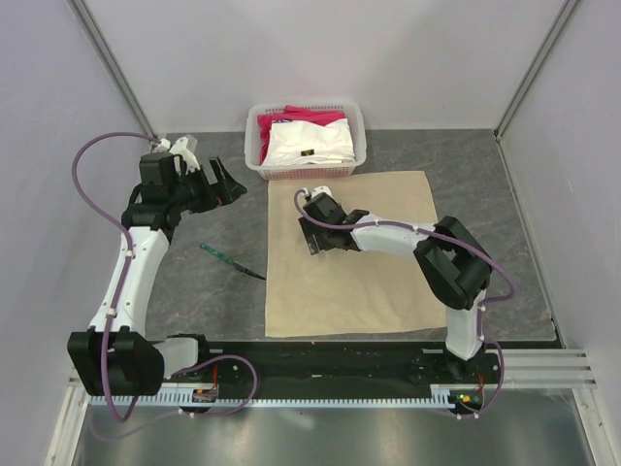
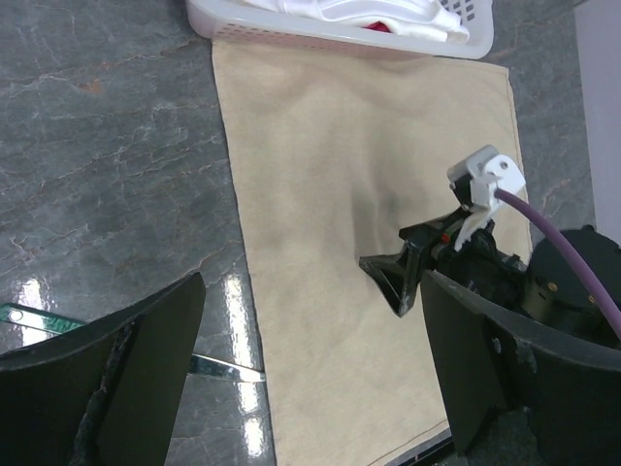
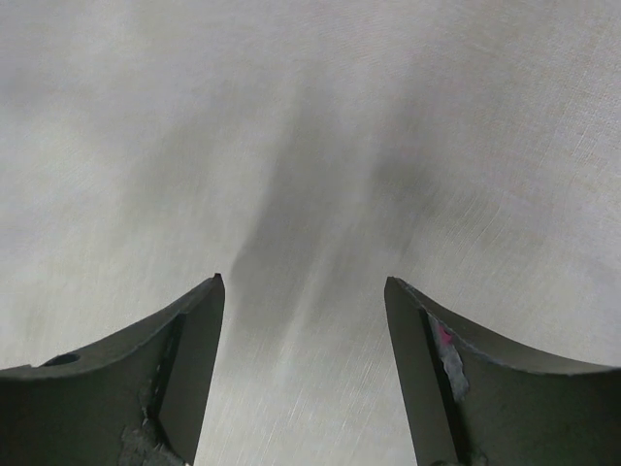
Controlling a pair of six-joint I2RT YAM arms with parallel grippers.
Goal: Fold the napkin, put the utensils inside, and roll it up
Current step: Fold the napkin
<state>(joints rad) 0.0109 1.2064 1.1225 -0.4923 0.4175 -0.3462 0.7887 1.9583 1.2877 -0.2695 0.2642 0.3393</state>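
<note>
Top view
- Napkin (image 1: 349, 282): lies flat and unfolded on the grey table (image 1: 204, 301), right of the middle. Its far edge meets the near wall of the white basket (image 1: 254, 146); its near edge lies just short of the black rail along the table's near edge.
- Knife (image 1: 233, 262): on bare table left of the napkin, slanted, with the teal handle toward the left and the dark tip just at the napkin's left edge. Contact cannot be told.
- Basket contents: a white folded cloth (image 1: 306, 144) in front and a pink-red folded cloth (image 1: 315, 116) behind it.
- Left gripper (image 1: 229, 183): above the far left of the table, fingers spread wide and holding nothing, well apart from the knife.
- Right gripper (image 1: 312, 239): over the napkin's far left part, inside its edges.
- Open room: bare table all around the knife, and a narrower strip right of the napkin.

Left wrist view
- Left gripper (image 2: 312, 282): both dark fingers (image 2: 126, 388) stand far apart with nothing between them.
- Napkin (image 2: 330, 146): its straight left edge runs down the frame, and the far corner tucks against the basket (image 2: 291, 34).
- Knife (image 2: 218, 365): the blade lies by that left edge.
- Right gripper (image 2: 393, 277): low over the cloth.

Right wrist view
- Right gripper (image 3: 302, 282): jaws parted, nothing clamped.
- Napkin (image 3: 310, 116): fills the frame, with a soft shaded crease running between the fingers (image 3: 194, 369). Whether the tips touch it cannot be told.
</note>
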